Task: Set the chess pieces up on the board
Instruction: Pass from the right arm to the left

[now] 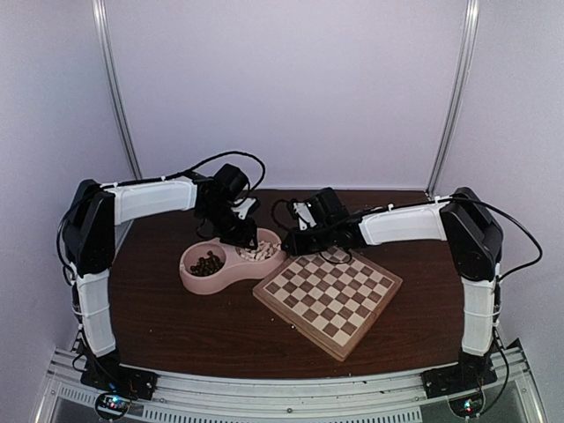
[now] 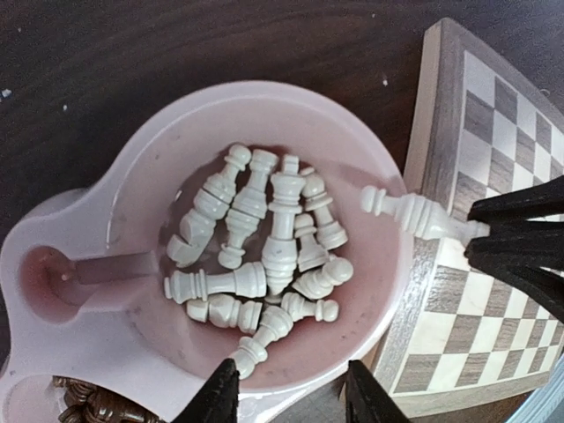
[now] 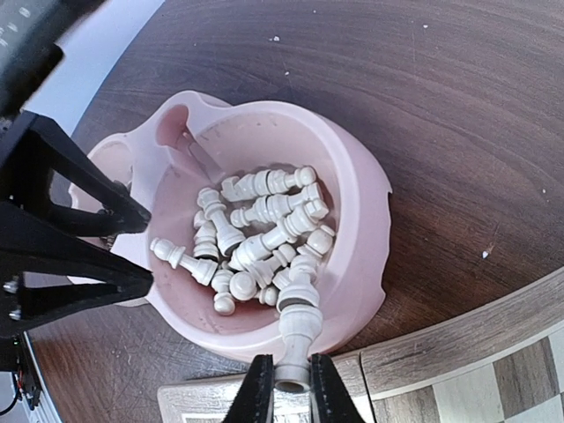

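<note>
The dark desk [image 1: 176, 317] carried everything, its near edge visible between the arm bases in the top view. The board [image 1: 328, 295] lay whole only in that view, turned at an angle right of centre. Both wrist cameras cut it down to a corner of rim and squares.

Just beside its left corner sat the pink dish [image 1: 189, 280], whose far bowl the two wrists largely covered from above. The left gripper [image 2: 293, 372] hung over that bowl with its fingers spread and nothing between them. Only their tips showed at the bottom edge.

The right gripper [image 3: 290, 366] was pinching one piece [image 3: 297, 322] by its base. The piece lay nearly level across the dish rim next to the board, head towards the bowl. Whether it touched the rim could not be told.

The cream-white chess pieces [image 2: 264, 247] lay heaped on their sides in the far bowl, plain from the wrists and scarcely readable from above. The dark brown pieces [image 1: 208, 263] filled the near bowl, cut off at the corner of the left wrist view.
</note>
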